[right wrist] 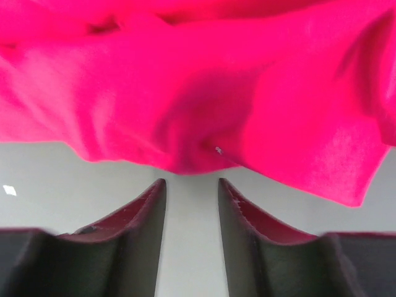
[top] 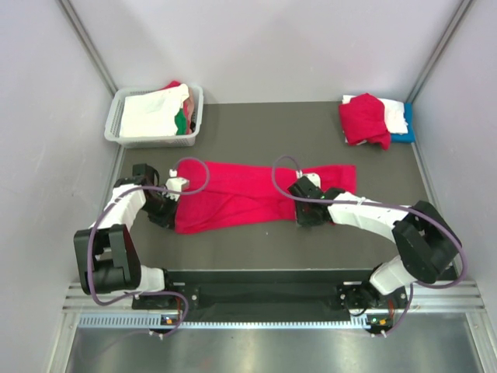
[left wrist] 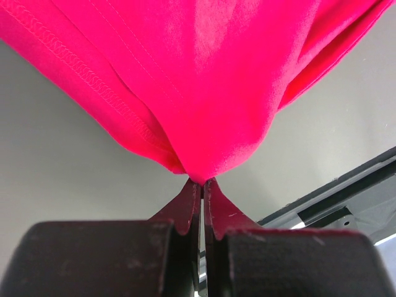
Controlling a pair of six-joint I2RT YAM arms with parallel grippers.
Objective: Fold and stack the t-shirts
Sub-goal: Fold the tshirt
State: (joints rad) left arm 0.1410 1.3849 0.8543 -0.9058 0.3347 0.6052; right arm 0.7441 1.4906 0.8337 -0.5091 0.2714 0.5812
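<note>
Closest to me, the left gripper [left wrist: 202, 185] has its jaws pressed together on a pinch of the red t-shirt [top: 248, 194], at that shirt's left end. The cloth fans up and away from the fingertips, with a stitched hem running along one side. The right gripper [right wrist: 190, 182] stands part-way apart with nothing between its fingers. It sits just short of the shirt's near edge, towards the right end, and I see bare bench [top: 272, 124] between the tips and the cloth.

The red t-shirt lies as one long band across the middle of the bench, left to right, with some wrinkles.

Further back on the left is the pale tub [top: 116, 116], holding white cloth [top: 151, 113] with bits of green and red showing. In the far right corner a red folded shirt [top: 365, 118] rests on a white shirt [top: 396, 113] and a blue shirt [top: 404, 137].
</note>
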